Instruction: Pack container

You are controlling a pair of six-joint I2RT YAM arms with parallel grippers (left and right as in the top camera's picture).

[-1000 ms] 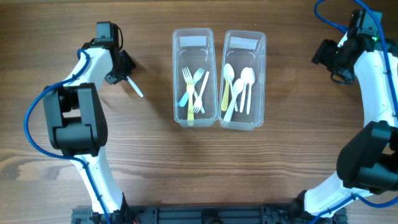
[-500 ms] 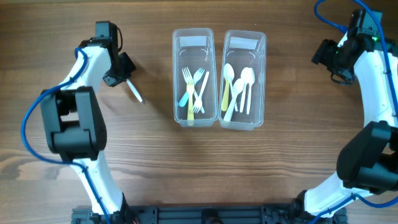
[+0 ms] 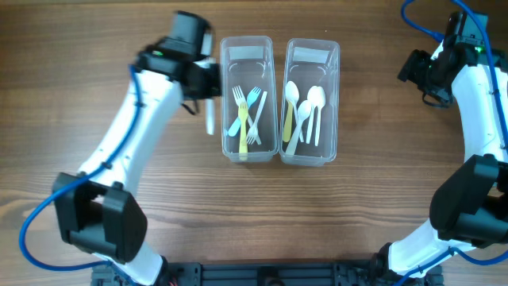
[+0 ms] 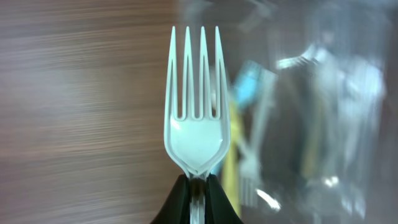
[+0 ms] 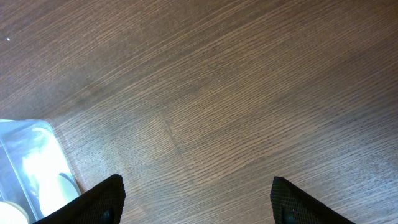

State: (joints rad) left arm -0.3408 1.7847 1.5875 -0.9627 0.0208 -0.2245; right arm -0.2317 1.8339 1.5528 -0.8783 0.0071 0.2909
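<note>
Two clear plastic containers stand side by side at the table's middle. The left container [image 3: 225,95] holds several forks, yellow, blue and white. The right container [image 3: 335,95] holds several spoons. My left gripper [image 3: 208,89] is shut on a white plastic fork [image 4: 193,124] by its handle; the fork [image 3: 210,121] hangs just left of the left container's wall. In the left wrist view the fork's tines point up, with the container [image 4: 298,112] blurred to the right. My right gripper [image 5: 196,199] is open and empty above bare wood at the far right [image 3: 413,70].
The right container's corner [image 5: 25,155] shows at the lower left of the right wrist view. Both arm bases stand at the table's front edge.
My left gripper has swung right from the far left of the table to the left container's side, carrying the white fork. The right arm has not moved.
</note>
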